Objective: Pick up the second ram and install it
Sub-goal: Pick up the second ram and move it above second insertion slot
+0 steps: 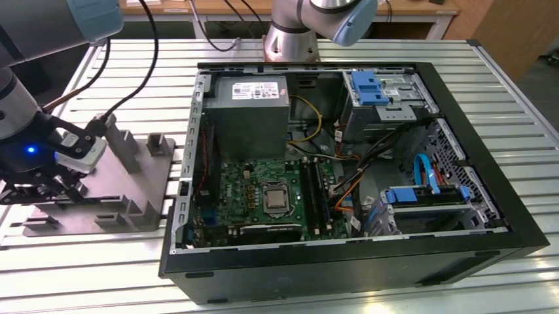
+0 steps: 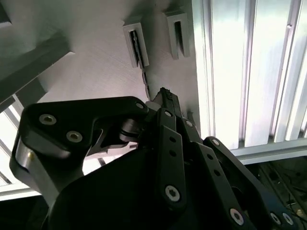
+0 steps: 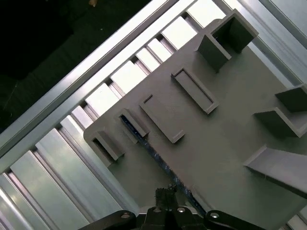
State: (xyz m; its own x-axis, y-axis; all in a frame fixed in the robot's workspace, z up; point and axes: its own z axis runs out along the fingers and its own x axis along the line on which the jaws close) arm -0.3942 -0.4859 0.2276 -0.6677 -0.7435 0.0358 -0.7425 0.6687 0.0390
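Tool: the tool (image 3: 165, 194) is at the near end of a thin stick. Its fingertips are drawn together by the stick's upper edge, closed without holding it.
Tool, exterior view: the tool (image 1: 39, 188) hangs low over a grey fixture plate (image 1: 131, 173), at the exterior view's left.
Second ram: the second ram (image 3: 144, 139) stands on its long edge on the fixture plate (image 3: 225, 129). It runs through small slotted holders, dark with a bluish sheen.
Second ram, second wrist view: the second ram (image 2: 145, 79) shows as a thin dark edge. It leads from a slotted holder (image 2: 135, 44) down to the tool (image 2: 163, 96).
Fixture plate: it lies flat on the slatted aluminium bench (image 1: 96, 78), with several upright blocks and shallow rectangular pockets on it.
Computer case: the open computer case (image 1: 349, 268) lies on the bench just beside the plate, toward the exterior view's right.
Motherboard: the green motherboard (image 1: 249, 190) sits inside the case, with long black memory slots (image 1: 313, 193) beside the processor socket.
Separation: the second ram is on the plate, well apart from those slots.
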